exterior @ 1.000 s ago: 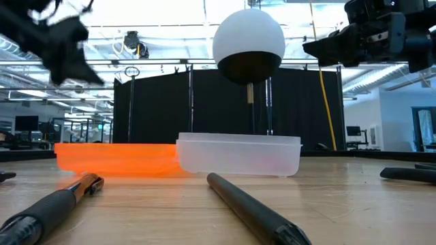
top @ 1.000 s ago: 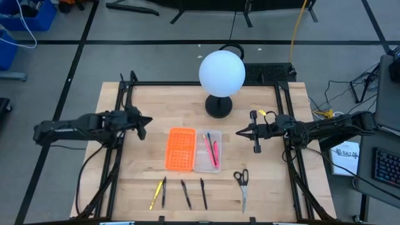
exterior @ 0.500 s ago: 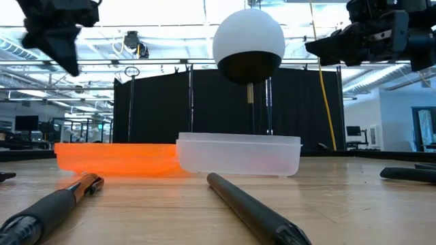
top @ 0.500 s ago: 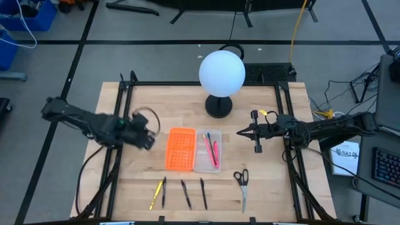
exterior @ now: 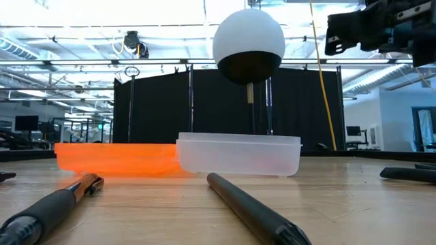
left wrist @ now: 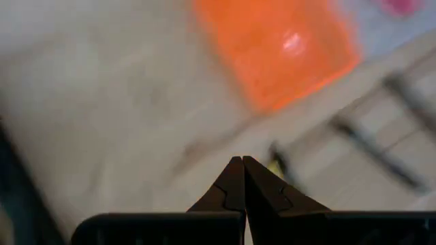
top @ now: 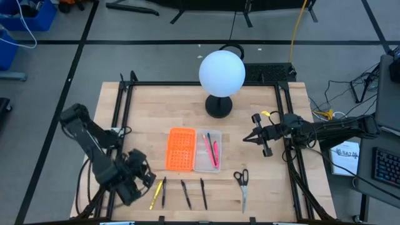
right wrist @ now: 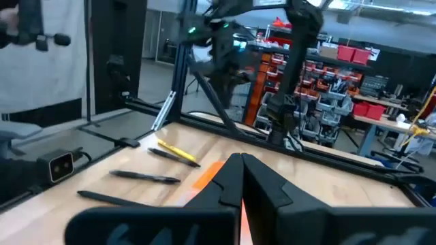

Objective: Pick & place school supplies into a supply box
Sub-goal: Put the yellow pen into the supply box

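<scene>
Yellow pencil [top: 153,195] lies at 7 o'clock on the surface, outside the supply box [top: 208,152]; left tool [top: 145,179], pinched shut and empty, hovers beside it: open wide before descending.

The wooden table [top: 150,119] carries an orange tray [top: 180,149] beside the clear supply box [top: 201,164]. Loose pens [top: 185,194], scissors [top: 242,182] and what looks like a lamp base [top: 219,107] also rest on it.

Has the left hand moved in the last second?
Yes. In the high view the left hand went from level with the orange tray's far end to the near edge, beside the yellow pencil.
</scene>
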Robot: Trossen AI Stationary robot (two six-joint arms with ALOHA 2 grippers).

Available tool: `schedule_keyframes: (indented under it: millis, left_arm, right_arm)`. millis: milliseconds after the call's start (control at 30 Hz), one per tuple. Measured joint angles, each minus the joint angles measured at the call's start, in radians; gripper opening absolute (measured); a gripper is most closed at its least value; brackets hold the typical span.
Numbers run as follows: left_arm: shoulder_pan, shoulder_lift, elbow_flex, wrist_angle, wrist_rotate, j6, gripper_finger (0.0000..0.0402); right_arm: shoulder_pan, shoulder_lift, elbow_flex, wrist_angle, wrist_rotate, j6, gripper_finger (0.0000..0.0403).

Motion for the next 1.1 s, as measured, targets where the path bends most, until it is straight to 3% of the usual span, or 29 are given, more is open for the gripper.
schedule_keyframes:
  millis: [200, 467, 600, 800, 1100]
  left_arm:
    - [-0.021, 0.139, 0.000, 0.109, 0.221, -0.062, 0.0017]
    - [-0.016, 0.257, 0.000, 0.286, 0.230, -0.030, 0.0018]
    - [-0.014, 0.285, -0.001, 0.382, 0.294, 0.010, 0.0034]
    - [-0.008, 0.304, -0.001, 0.492, 0.318, 0.033, 0.0098]
    - [0.028, 0.308, -0.001, 0.487, 0.352, 0.041, 0.0208]
  right_arm:
    - [0.000, -0.002, 0.000, 0.000, 0.002, 0.008, 0.0000]
    - [0.000, -0.002, 0.000, 0.009, 0.003, 0.003, 0.0000]
    - [0.000, -0.002, 0.000, 0.012, 0.004, 0.003, 0.0000]
    - [0.000, -0.002, 0.000, 0.012, 0.004, -0.009, 0.0000]
    - [0.000, -0.002, 0.000, 0.016, 0.004, -0.062, 0.0000]
